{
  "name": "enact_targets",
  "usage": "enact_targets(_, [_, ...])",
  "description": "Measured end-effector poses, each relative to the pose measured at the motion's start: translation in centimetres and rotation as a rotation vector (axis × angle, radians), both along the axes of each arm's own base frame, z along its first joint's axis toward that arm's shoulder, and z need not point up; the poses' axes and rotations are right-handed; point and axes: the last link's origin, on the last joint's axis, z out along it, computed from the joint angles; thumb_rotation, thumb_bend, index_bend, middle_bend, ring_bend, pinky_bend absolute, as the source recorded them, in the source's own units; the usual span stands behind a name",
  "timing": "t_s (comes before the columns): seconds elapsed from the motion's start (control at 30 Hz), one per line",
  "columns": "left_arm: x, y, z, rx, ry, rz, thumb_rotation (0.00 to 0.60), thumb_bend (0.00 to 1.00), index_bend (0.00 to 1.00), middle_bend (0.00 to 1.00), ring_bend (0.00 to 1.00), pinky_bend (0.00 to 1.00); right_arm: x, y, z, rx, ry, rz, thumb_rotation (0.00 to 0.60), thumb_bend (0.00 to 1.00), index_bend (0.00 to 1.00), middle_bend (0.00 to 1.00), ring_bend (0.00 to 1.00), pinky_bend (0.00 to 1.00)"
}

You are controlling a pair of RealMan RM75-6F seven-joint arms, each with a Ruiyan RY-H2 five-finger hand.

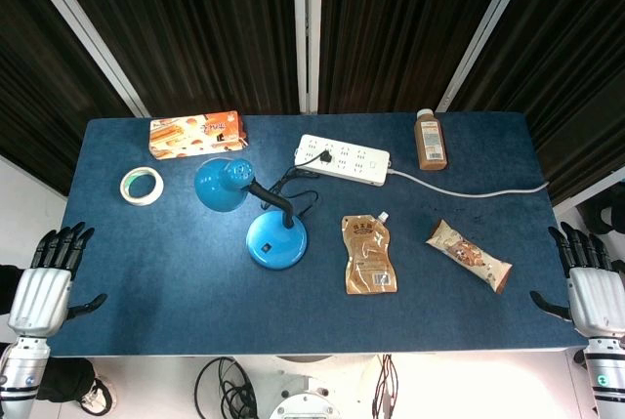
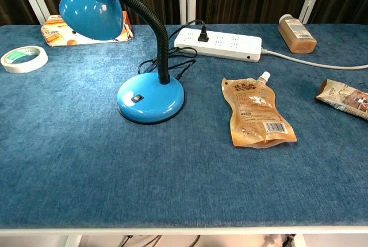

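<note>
Left hand [image 1: 44, 282]: at the near-left corner, off the table edge, fingers straight and slightly apart, holding nothing. Seen in the head view only.

Right hand [image 1: 591, 287]: at the near-right corner, beside the table edge, fingers extended and apart, holding nothing. Head view only.

Table [image 1: 176, 292]: blue cloth-like covering.

Snack bar [image 1: 470, 255]: nearest item to the right hand, well apart from it. Long flat wrapper, brown and cream with a printed picture, lying diagonally.

Spouted pouch [image 2: 255, 113]: tan-brown, white cap at the top corner, barcode near the bottom, lying flat at centre-right.

Desk lamp [image 2: 150, 100]: glossy blue round base with a small switch, black flexible neck, blue shade bent toward the left. Its black cord runs to the power strip.

Tape roll [image 1: 142, 185]: pale ring, lying flat, nearest item to the left hand yet well apart from it.

Power strip [image 2: 218, 44]: white, one black plug inserted, white cable trailing right.

Biscuit box [image 1: 196, 134]: orange, at the far-left edge.

Bottle [image 1: 430, 140]: brown contents, labelled, lying at the far right.
</note>
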Motion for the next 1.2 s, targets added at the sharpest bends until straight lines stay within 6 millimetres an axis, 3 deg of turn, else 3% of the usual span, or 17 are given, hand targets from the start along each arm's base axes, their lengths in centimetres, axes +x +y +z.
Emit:
enact_targets(0.47, [0.9, 0.4, -0.4, -0.023, 0.008, -0.030, 0.600, 0.08, 0.03, 0.02, 0.00, 0.04, -0.2, -0.1, 0.4, -0.017, -0.008, 0.008, 0.600, 0.08, 0.00, 0.00, 0.00, 0.00])
enact_targets(0.57, [1.5, 0.5, -0.7, -0.052, -0.012, -0.051, 0.600, 0.11, 0.03, 0.04, 0.01, 0.10, -0.1, -0.2, 0.5, -0.021, -0.010, 0.008, 0.600, 0.08, 0.00, 0.00, 0.00, 0.00])
enact_targets(0.67, [2.4, 0.7, -1.6, -0.109, -0.030, -0.075, 0.600, 0.31, 0.03, 0.13, 0.12, 0.35, 0.0, -0.3, 0.7, -0.023, -0.014, 0.008, 0.600, 0.08, 0.00, 0.00, 0.00, 0.00])
enact_targets(0.73, [3.3, 1.1, -2.5, -0.150, -0.030, -0.110, 0.600, 0.37, 0.03, 0.29, 0.26, 0.52, 0.1, -0.3, 1.0, -0.032, -0.017, 0.010, 0.600, 0.08, 0.00, 0.00, 0.00, 0.00])
enact_targets(0.83, [4.5, 1.8, -3.7, -0.192, -0.011, -0.159, 0.600, 0.38, 0.03, 0.63, 0.58, 0.72, 0.2, -0.3, 1.4, -0.053, -0.024, 0.013, 0.600, 0.08, 0.00, 0.00, 0.00, 0.00])
enact_targets(0.93, [5.6, 2.6, -5.2, -0.259, 0.018, -0.193, 0.600, 0.42, 0.03, 0.77, 0.71, 0.80, 0.3, -0.2, 1.9, -0.072, -0.031, 0.012, 0.600, 0.09, 0.00, 0.00, 0.00, 0.00])
enact_targets(1.2, [8.9, 4.8, -9.5, -0.459, 0.094, -0.236, 0.600, 0.45, 0.03, 0.79, 0.73, 0.81, -0.1, -0.1, 2.6, -0.094, -0.042, -0.005, 0.600, 0.10, 0.00, 0.00, 0.00, 0.00])
